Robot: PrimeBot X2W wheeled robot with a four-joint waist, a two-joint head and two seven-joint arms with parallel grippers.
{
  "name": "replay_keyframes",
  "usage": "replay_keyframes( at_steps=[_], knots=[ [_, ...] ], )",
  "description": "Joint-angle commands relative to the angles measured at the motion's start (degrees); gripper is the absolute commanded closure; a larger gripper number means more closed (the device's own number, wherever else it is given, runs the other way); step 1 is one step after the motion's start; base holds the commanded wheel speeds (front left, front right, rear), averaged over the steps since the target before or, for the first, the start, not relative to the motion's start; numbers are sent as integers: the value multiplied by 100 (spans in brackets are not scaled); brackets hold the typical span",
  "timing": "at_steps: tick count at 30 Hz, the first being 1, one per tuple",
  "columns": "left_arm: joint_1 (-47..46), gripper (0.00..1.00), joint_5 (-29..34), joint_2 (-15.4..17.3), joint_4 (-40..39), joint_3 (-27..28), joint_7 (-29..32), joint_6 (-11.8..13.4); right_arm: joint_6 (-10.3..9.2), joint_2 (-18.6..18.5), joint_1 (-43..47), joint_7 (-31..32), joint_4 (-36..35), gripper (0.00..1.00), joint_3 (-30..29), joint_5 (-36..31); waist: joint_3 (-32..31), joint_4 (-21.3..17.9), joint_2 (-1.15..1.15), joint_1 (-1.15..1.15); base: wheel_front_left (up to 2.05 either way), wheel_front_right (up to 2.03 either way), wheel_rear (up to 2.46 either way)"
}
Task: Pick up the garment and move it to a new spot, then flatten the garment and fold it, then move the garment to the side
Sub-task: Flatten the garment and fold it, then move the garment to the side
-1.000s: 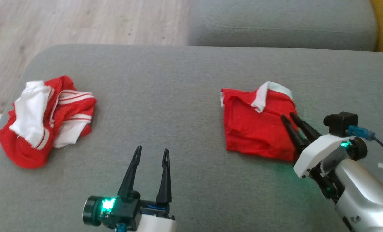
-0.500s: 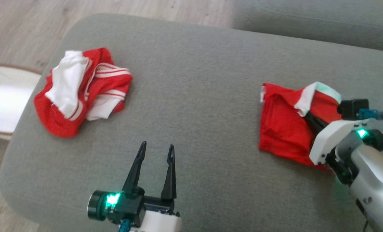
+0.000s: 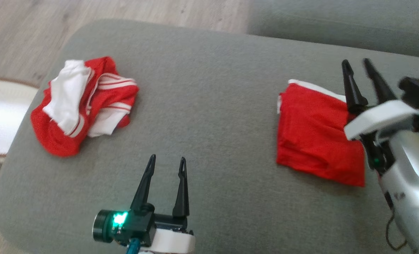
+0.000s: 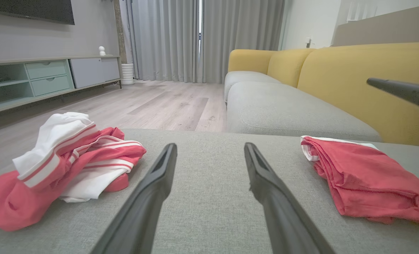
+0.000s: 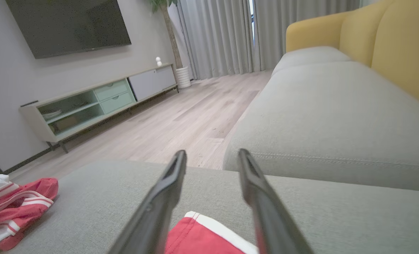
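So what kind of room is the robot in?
Most likely a living room: there is a yellow-backed sofa, a big dark TV on the wall, and a low cabinet below it.

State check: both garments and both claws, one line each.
folded red garment: folded, lying flat on the grey cushion, white trim at its far edge, not gripped.
crumpled red-and-white garment: bunched in a heap, nothing touching it.
left claw: open, empty, between the two garments.
right claw: open, empty, over the folded red garment's far edge.
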Motion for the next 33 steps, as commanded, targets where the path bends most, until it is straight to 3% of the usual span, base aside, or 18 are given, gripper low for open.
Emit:
replay_keyframes(
  at_steps=[1,7,13,24,33],
  knots=[
    [-78,0,51,-4,-134,191,-55,12,-4,31,193,-76,-315,0,-161,-144,-198,-198,0,0,0,0,0],
    [216,0,212,33,7,413,-55,-37,-4,620,1935,-77,-1752,0,-1262,-1080,-638,-644,0,0,0,0,0],
    [462,0,377,66,-99,635,-55,-1,-4,897,3122,-78,-2653,0,-1553,-1795,-845,-1047,0,0,0,0,0],
    [1358,0,592,113,-396,938,-55,62,-4,1099,4314,-78,-3195,0,-1639,-2093,-1318,-1356,0,0,0,0,0],
    [1678,0,610,104,-503,1213,-55,-23,-4,1216,4546,-78,-3224,0,-1610,-2064,-1436,-1400,0,0,0,0,0]
  ],
)
